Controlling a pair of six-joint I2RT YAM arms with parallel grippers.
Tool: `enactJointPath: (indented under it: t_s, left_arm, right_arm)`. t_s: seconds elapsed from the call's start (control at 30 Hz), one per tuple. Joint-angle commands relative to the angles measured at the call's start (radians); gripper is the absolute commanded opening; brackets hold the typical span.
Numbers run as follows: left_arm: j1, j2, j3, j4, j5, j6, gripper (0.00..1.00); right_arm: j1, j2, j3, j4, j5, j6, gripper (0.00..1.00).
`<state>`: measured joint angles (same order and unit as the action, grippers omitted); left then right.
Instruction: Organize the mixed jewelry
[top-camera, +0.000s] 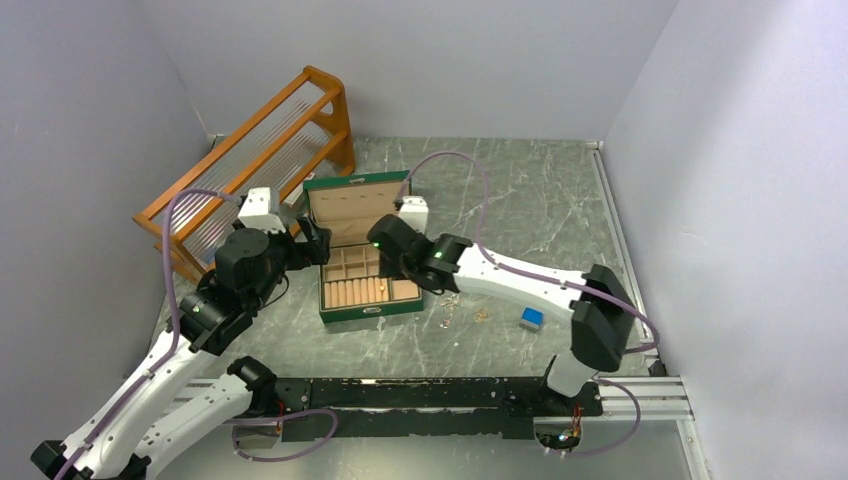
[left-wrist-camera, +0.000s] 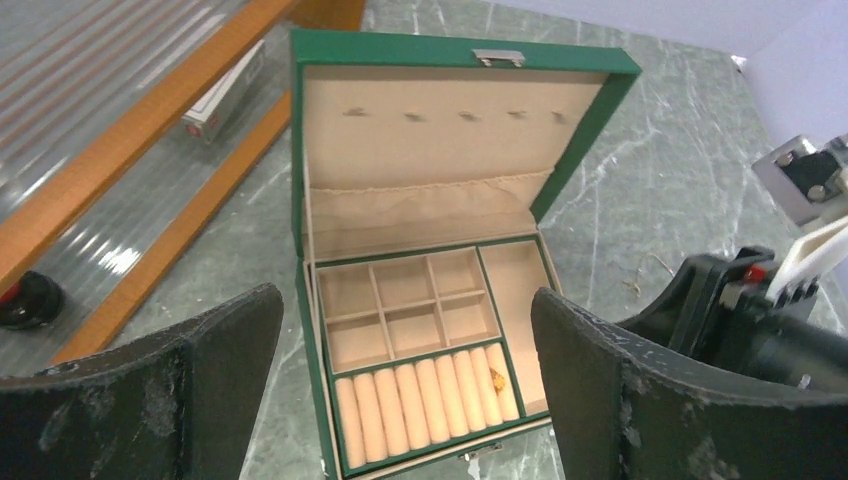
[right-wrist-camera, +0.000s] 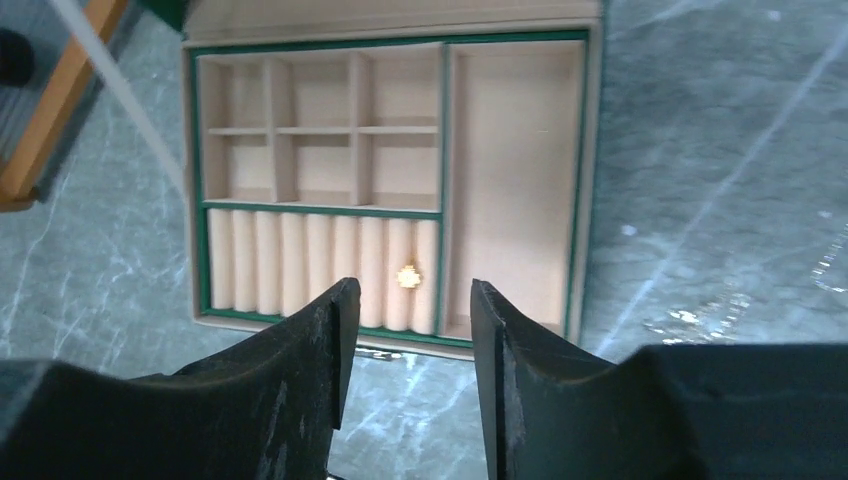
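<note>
Jewelry (right-wrist-camera: 408, 276) (tiny, gold) among padded beige rolls (right-wrist-camera: 320, 262)

Jewelry box (top-camera: 370, 311), lid raised: placed mid-way on the table (top-camera: 520, 200), rack (top-camera: 250, 160) set behind it to the left. One small piece (right-wrist-camera: 408, 276) is lodged among the front rolls (right-wrist-camera: 300, 260) inside. Loose jewelry (top-camera: 462, 312) is scattered right of the box; block (top-camera: 531, 319) farther right.

Left hand (left-wrist-camera: 405, 330), right hand (right-wrist-camera: 413, 320) open
</note>
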<state>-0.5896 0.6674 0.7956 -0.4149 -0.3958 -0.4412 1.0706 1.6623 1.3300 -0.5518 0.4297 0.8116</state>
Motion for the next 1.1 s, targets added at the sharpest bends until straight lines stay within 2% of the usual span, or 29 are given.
enactJointPath:
  t_s: [0.0, 0.23, 0.37, 0.53, 0.77, 1.07]
  left_arm:
    - [0.005, 0.001, 0.007, 0.063, 0.117, 0.030, 0.98]
    - [0.006, 0.038, -0.026, 0.082, 0.260, 0.056, 0.99]
    - [0.006, 0.065, -0.050, 0.138, 0.373, 0.058, 0.87]
    - [0.005, 0.109, -0.059, 0.171, 0.428, 0.031, 0.83]
    - [0.005, 0.152, -0.057, 0.175, 0.465, 0.010, 0.87]
    - [0.005, 0.157, -0.066, 0.179, 0.466, 0.009, 0.85]
  right_arm:
    - [-0.077, -0.122, -0.124, -0.034, 0.034, 0.053, 0.47]
    - [-0.254, -0.350, -0.387, -0.131, 0.033, 0.109, 0.45]
    - [-0.327, -0.418, -0.500, -0.157, -0.010, 0.131, 0.41]
    - [-0.354, -0.429, -0.587, -0.155, -0.019, 0.168, 0.33]
    - [-0.396, -0.407, -0.661, -0.074, -0.035, 0.133, 0.31]
    - [-0.418, -0.342, -0.675, -0.005, -0.101, 0.086, 0.29]
